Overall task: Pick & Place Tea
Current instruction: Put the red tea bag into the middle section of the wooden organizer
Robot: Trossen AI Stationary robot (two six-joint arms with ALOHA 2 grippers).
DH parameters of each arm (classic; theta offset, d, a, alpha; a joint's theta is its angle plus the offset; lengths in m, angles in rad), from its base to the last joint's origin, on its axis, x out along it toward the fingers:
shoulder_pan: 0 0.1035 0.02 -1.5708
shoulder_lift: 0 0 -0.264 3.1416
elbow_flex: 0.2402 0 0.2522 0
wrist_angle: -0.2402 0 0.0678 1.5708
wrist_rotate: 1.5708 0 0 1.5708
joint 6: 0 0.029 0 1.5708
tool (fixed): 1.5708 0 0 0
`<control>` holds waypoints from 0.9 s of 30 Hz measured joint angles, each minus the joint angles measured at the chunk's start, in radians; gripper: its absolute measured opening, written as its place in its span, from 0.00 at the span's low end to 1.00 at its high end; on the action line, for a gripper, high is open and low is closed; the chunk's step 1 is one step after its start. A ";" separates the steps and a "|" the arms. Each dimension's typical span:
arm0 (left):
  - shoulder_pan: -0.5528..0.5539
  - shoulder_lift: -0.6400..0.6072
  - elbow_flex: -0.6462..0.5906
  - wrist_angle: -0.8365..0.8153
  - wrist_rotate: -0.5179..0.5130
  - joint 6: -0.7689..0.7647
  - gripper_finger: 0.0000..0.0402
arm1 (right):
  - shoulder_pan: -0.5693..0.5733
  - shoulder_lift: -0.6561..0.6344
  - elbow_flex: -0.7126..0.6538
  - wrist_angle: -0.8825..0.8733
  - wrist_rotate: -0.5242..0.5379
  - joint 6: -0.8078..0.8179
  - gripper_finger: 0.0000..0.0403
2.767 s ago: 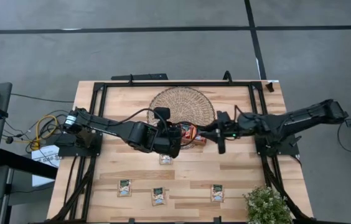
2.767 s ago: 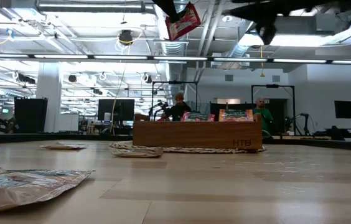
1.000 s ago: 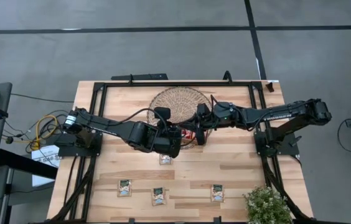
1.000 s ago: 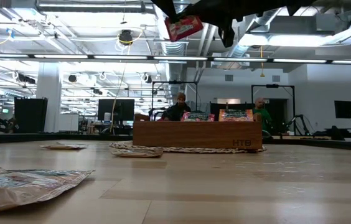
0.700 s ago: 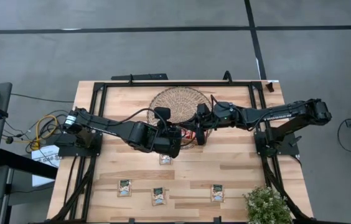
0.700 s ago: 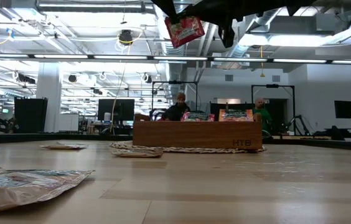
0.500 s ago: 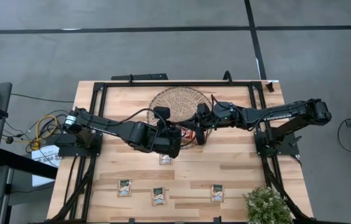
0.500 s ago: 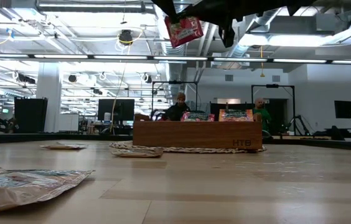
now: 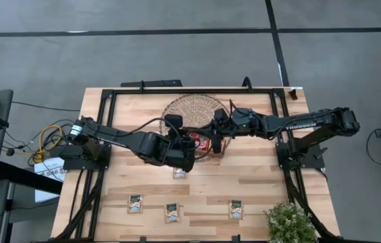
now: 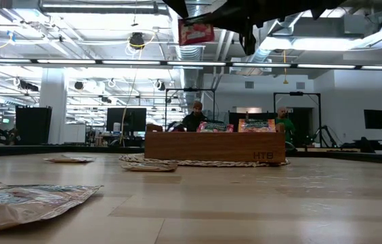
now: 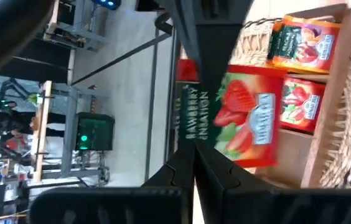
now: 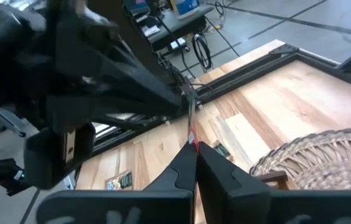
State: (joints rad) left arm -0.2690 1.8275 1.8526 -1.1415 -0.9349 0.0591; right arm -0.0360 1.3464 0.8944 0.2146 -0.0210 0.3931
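Tea is being passed between two robot arms above the middle of a wooden table [image 9: 258,182]. One red sachet [image 10: 196,32] is hanging high in the air at the top centre of the low view, its long axis roughly level. In the overhead view it is showing as a red patch at frame centre, over the wooden tray [image 9: 212,152] that is sitting on a round woven mat [image 9: 189,106].

Both claws are pinching this sachet. The left gripper [image 11: 193,148] is reaching in from the left and is clamped together on one edge; its wrist view is showing the strawberry print just past its fingers, with more sachets standing in the tray beyond. The right gripper [image 12: 192,146] is reaching in from the right, its fingers together on the thin edge of the same packet. Judging by this, the handover is midway and either arm could carry it on.

Four cream sachets [image 9: 171,213] are lying flat along the lower part of the table, well apart from both claws. A potted plant [image 9: 288,223] is standing at the lower right corner.
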 joint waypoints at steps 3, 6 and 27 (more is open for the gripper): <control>0.006 0.000 0.000 0.000 0.044 -0.001 0.00 | 0.001 0.000 0.000 0.012 0.000 0.000 0.00; 0.008 0.000 0.000 -0.007 0.035 0.000 0.00 | 0.001 0.000 0.000 0.007 0.000 0.000 0.00; -0.042 -0.239 -0.184 -0.400 0.139 -0.670 0.00 | -0.052 -0.179 -0.001 -0.279 0.125 -0.080 0.00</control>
State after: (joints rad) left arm -0.3109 1.5882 1.6691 -1.5420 -0.7958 -0.6113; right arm -0.0879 1.1678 0.8932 -0.0639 0.1045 0.3131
